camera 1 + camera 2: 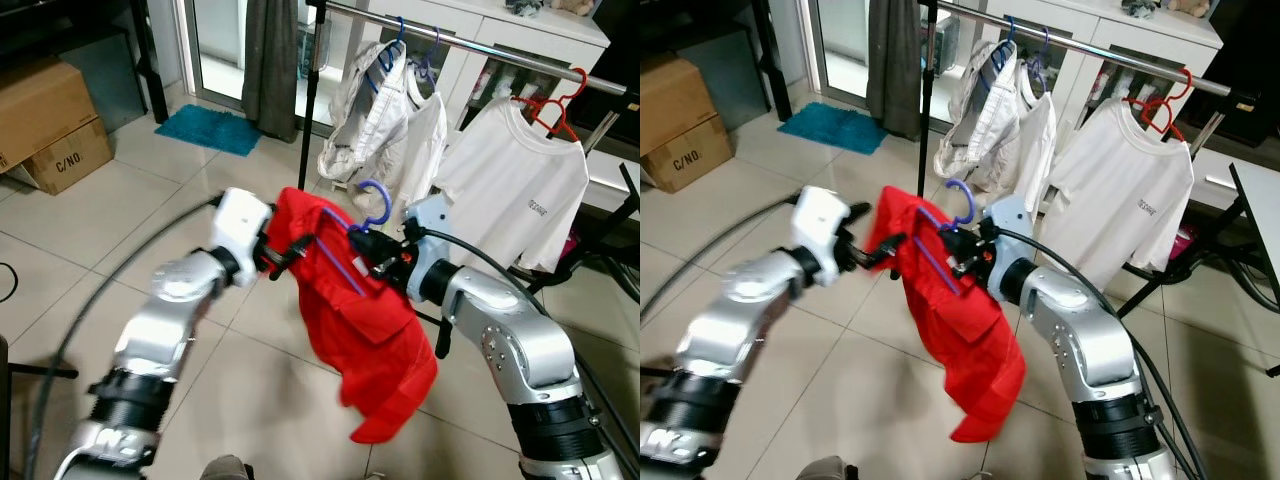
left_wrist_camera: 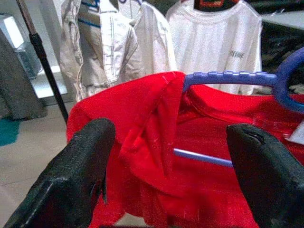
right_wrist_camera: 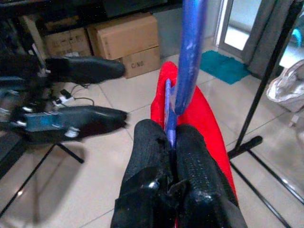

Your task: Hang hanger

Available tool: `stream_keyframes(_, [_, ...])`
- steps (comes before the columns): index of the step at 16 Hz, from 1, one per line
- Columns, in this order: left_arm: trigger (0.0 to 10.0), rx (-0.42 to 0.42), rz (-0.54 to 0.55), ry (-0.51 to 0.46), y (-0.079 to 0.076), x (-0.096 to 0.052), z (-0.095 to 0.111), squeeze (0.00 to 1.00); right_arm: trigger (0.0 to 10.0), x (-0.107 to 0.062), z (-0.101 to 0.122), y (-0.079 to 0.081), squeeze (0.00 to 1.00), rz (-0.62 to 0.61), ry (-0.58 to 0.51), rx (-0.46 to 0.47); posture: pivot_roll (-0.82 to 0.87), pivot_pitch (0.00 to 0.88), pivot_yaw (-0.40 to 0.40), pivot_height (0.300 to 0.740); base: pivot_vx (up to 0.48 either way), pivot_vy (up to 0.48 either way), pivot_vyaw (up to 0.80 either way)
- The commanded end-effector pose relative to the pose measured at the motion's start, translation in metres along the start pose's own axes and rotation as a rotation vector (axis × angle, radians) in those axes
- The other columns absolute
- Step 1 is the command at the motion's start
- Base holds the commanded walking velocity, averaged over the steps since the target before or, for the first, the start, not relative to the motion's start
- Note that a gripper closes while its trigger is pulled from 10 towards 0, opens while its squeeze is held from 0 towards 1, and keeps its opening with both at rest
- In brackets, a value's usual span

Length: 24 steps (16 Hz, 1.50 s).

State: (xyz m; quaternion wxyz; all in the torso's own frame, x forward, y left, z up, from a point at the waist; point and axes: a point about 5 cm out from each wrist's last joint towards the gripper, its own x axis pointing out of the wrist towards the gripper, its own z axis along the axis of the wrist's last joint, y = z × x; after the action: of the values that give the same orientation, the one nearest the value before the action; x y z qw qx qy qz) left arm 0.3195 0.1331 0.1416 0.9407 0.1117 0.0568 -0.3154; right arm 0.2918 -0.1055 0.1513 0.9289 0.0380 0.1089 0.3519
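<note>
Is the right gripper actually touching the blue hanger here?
Touching. The right wrist view shows the right gripper with its two black fingers pressed shut on the blue hanger, no gap.

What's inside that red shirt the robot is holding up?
A blue hanger sits inside the red shirt; its hook, one arm and the lower bar show, the rest is covered by cloth. The right gripper pinches the hanger's neck; the left gripper is open beside the shirt.

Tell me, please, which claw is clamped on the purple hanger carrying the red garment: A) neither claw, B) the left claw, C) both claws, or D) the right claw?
D: in the right wrist view the right claw is shut on the purple hanger below its hook, while the left claw is open, its fingers either side of the red garment.
</note>
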Motion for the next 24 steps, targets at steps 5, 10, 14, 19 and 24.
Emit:
stream_keyframes(5, [0.0,0.087,0.083,0.005,0.004,0.014,-0.001,0.00,10.0,0.002,0.021,0.015,0.00,0.099,-0.072,0.046,0.01,0.000,-0.097,0.740,0.000,0.000,0.00])
stream_keyframes(10, [0.0,0.108,0.115,0.022,0.011,0.020,-0.006,0.00,10.0,-0.001,0.028,0.023,0.00,0.161,-0.101,0.086,0.01,0.000,-0.093,0.740,0.000,0.000,0.00])
stream_keyframes(14, [0.0,0.118,0.120,0.016,0.013,0.023,-0.006,0.00,10.0,-0.002,0.029,0.024,0.00,0.170,-0.104,0.094,0.01,0.000,-0.091,0.740,0.000,0.000,0.00])
stream_keyframes(19, [0.0,0.118,0.101,0.003,0.012,0.023,-0.006,0.00,10.0,-0.002,0.030,0.023,0.00,0.166,-0.104,0.097,0.01,0.000,-0.094,0.740,0.000,0.000,0.00])
stream_keyframes(24, [0.0,0.116,0.092,-0.007,0.011,0.024,-0.006,0.00,10.0,-0.001,0.030,0.022,0.00,0.162,-0.103,0.101,0.01,0.000,-0.094,0.740,0.000,0.000,0.00])
